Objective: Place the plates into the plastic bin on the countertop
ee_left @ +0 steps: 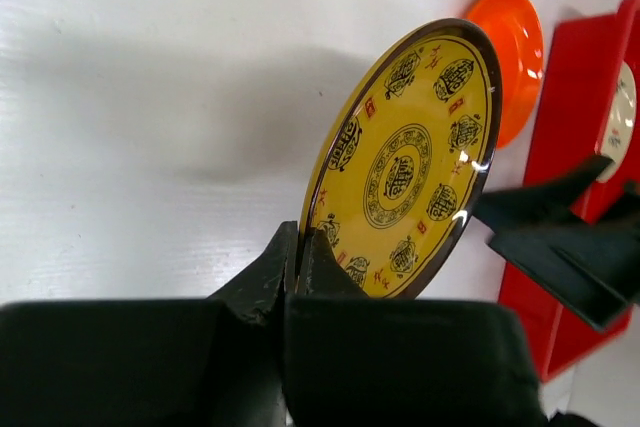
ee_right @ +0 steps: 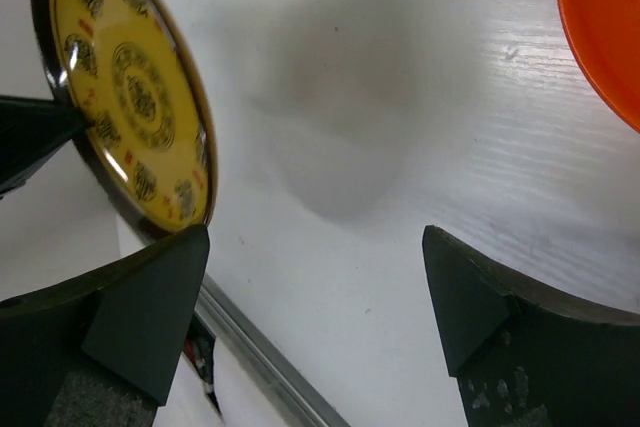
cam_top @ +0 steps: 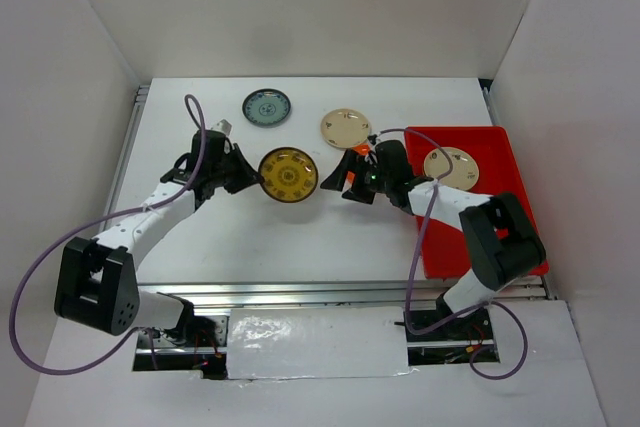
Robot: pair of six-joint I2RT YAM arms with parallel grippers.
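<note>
Seen from above on the plain white countertop: at 11 o'clock from its centre, lying flat, a teal-blue patterned plate; at 1 o'clock, a cream plate with small motifs; at that one's 5 o'clock, close by, an orange plate, mostly hidden overhead; at 3 o'clock, along the right edge, the red plastic bin.

Pinched at its near rim in the left gripper, a gold patterned plate, tilted on edge above the countertop. To the right: orange plate, red bin, right gripper with fingers apart.
</note>
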